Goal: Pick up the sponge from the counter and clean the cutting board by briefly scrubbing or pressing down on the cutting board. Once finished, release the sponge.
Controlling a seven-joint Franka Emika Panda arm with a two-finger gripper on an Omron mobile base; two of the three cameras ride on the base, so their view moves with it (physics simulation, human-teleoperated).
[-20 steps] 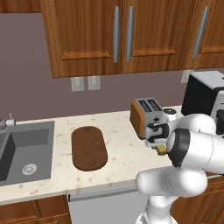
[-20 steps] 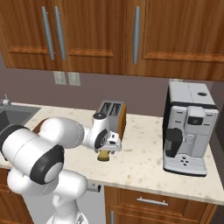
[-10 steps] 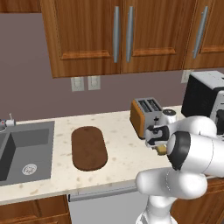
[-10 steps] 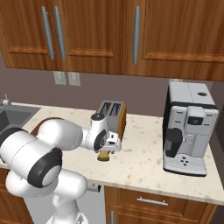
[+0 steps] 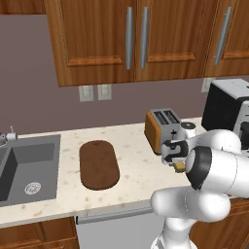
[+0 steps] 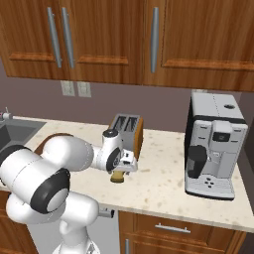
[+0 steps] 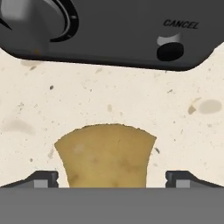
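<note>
Here the small yellow-tan sponge block [image 7: 106,156] lies on the beige speckled stone worktop [image 5: 131,146], just in front of the orange-sided metal toaster [image 6: 128,130]. The robot's jaws stand wide, one dark fingertip [image 7: 43,179] on each side of the sponge, neither visibly touching it. The dark brown wooden cutting board with rounded ends [image 5: 98,164] lies well apart, between toaster and grey sink basin [image 5: 25,165].
</note>
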